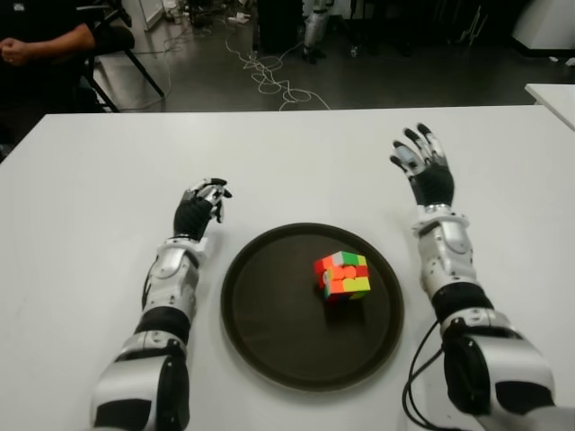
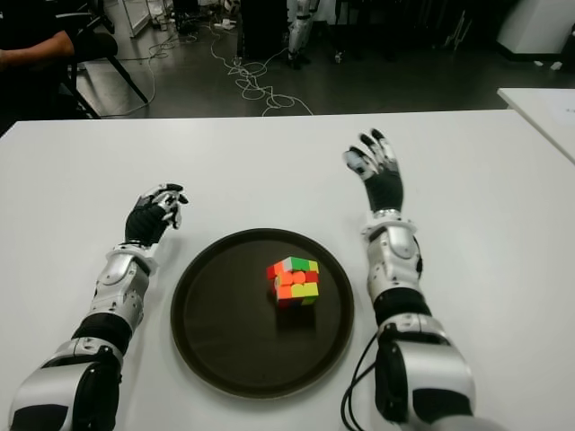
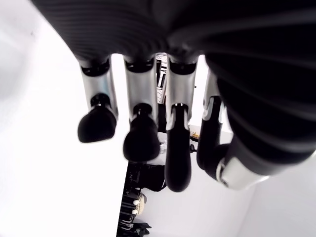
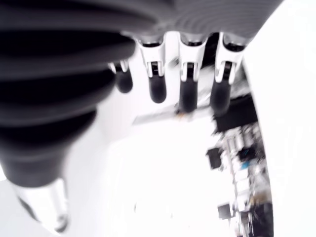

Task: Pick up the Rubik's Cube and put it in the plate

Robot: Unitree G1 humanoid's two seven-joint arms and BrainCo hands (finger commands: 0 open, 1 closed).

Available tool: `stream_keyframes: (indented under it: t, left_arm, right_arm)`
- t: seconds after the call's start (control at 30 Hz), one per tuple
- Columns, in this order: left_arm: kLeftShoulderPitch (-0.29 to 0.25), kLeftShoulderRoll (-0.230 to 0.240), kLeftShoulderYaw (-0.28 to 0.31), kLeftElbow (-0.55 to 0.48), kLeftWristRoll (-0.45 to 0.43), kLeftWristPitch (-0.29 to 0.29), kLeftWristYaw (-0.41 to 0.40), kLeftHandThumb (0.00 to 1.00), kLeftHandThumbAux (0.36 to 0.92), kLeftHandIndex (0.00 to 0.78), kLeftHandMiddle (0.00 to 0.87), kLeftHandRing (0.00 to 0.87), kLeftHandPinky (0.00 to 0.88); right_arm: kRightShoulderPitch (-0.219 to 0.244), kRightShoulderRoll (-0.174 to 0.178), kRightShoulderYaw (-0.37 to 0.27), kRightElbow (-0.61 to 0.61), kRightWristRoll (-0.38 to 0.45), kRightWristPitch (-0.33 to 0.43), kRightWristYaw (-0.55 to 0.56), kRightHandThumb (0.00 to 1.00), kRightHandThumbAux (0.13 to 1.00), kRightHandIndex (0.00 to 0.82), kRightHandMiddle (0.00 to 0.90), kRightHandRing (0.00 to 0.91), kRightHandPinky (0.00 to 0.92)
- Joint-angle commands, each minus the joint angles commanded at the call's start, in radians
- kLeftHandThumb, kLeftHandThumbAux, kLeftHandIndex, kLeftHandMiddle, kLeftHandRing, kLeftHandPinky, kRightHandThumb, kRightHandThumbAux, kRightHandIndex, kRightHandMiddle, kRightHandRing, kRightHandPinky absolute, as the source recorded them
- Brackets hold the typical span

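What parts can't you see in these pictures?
- Rubik's Cube: its underside and far faces, hidden by the cube itself on the plate, eye views.
- Person: cut off by the top-left edge, eye views.
- Right hand: its wrist view is blurred, so fingertip detail is lost.
- Left hand: palm hidden beneath curled fingers.

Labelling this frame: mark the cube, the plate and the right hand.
cube (image 1: 342,274), left eye view, on its front face.
plate (image 1: 260,310), left eye view, on its bare dark floor.
right hand (image 1: 422,164), left eye view, on its palm.
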Motion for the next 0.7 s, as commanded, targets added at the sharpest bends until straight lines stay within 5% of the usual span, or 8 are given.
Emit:
stream_keyframes:
  t: [0.23, 0.7]
  left_arm:
    - [0.009, 0.0, -0.003, -0.013, 0.003, -0.003, 0.002, 0.856, 0.654, 0.433, 0.567, 0.766, 0.789]
    - [0.024, -0.004, -0.003, -0.042, -0.001, 0.001, 0.003, 0.856, 0.655, 0.429, 0.562, 0.76, 0.785]
  right_arm:
    - [0.012, 0.0, 0.056, 0.063, -0.126, -0.066, -0.086, 0.041, 0.722, 0.179, 0.249, 0.312, 0.335]
    - [0.017, -0.013, 0.083, 0.119, -0.226, -0.161, -0.13, 0.109, 0.73, 0.2, 0.28, 0.33, 0.324]
